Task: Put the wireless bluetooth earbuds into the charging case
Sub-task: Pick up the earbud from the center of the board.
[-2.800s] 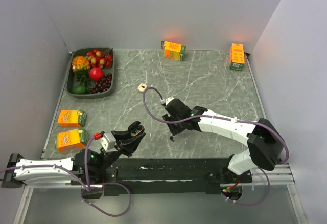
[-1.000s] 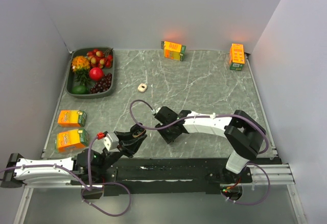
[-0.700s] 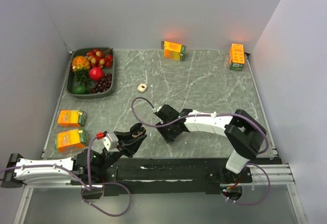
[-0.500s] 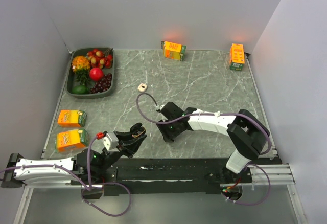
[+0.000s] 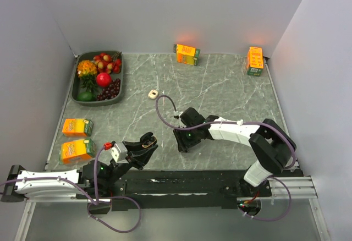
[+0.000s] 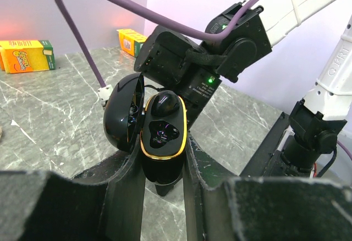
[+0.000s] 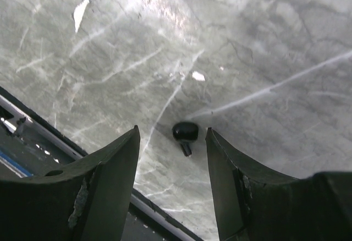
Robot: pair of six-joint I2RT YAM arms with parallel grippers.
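Note:
My left gripper point(image 5: 144, 144) is shut on the black, gold-rimmed charging case point(image 6: 163, 136) and holds it upright with the lid open to the left. A black rounded piece point(image 6: 165, 104) sits in the case's upper socket; the lower socket looks empty. My right gripper point(image 5: 183, 143) is open and low over the table near its front edge. In the right wrist view a black earbud point(image 7: 185, 132) lies on the marble between the spread fingers of my right gripper point(image 7: 171, 142), touching neither. A small whitish object point(image 5: 153, 93) lies alone farther back.
A grey tray point(image 5: 122, 81) of fruit stands at the back left. Orange juice cartons stand at the back point(image 5: 187, 54), the back right point(image 5: 254, 60) and the left point(image 5: 77, 126) point(image 5: 76, 149). The table's front rail point(image 7: 33, 136) runs just beside my right gripper.
My right gripper came down toward the near edge, then its wrist swung to the right, with the fingertips staying over the same spot. My left gripper still holds the case in place.

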